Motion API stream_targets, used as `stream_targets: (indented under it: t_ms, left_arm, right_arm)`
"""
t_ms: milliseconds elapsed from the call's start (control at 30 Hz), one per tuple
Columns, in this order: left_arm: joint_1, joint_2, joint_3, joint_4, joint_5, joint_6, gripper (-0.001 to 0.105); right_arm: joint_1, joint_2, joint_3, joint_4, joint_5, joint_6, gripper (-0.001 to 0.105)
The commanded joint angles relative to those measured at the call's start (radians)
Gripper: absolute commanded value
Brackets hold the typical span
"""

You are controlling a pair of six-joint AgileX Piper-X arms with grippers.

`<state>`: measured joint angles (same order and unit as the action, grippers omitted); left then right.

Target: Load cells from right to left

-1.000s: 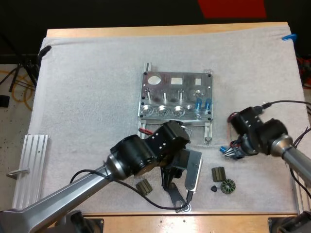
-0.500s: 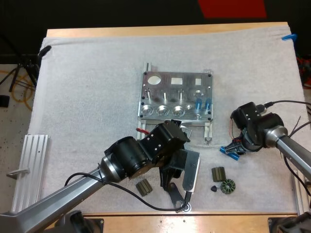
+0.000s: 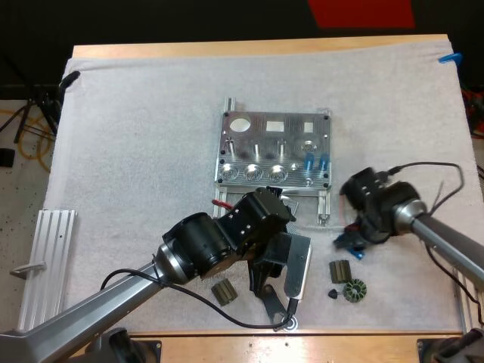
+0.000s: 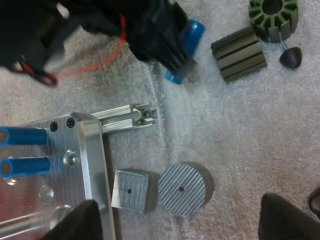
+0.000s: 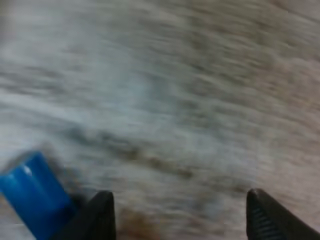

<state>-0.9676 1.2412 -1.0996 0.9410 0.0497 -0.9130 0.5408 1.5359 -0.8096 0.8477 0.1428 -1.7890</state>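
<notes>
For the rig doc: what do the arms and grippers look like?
Left arm: silver-grey tube, bulky black joint housings, a red wire by the wrist. Right arm: same build, thin black cable looping off it. Left gripper and right gripper: two black fingers each.

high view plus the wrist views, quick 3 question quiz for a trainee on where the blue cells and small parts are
1. True or false: the metal fixture holds three blue cylinders.
2. The loose blue cylinder lies closest to: A the right gripper, B the left gripper, C the aluminium rail.
3. In the left wrist view, what shapes are the two silver ribbed plates beside the metal fixture?
Key: 1 false, it holds two blue cylinders; 2 A; 3 one square, one round.
</notes>
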Motion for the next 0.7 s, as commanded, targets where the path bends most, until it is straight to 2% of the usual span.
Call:
stream_targets:
  t_ms: [0, 167, 367, 533, 667]
  left_arm:
    - [-0.003, -0.009, -0.007, 0.003, -0.012, -0.010, 0.064]
    - [-0.003, -0.009, -0.007, 0.003, -0.012, -0.010, 0.064]
    - [-0.003, -0.009, -0.007, 0.003, -0.012, -0.010, 0.064]
    - [-0.003, -0.009, -0.007, 0.003, -0.012, -0.010, 0.064]
    - [-0.003, -0.009, -0.007, 0.003, -0.012, -0.010, 0.064]
  right_arm:
    - [0.028, -0.002, -0.001, -0.011, -0.015, 0.008, 0.056]
    - [0.104, -0.002, -0.001, -0.049, -0.044, 0.070, 0.056]
    - [0.122, -0.002, -0.001, -0.056, -0.121, 0.110, 0.056]
    - [0.120, -0.011, -0.031, -0.025, -0.041, 0.110, 0.056]
    - [0.110, -0.051, -0.072, 0.007, -0.042, 0.105, 0.056]
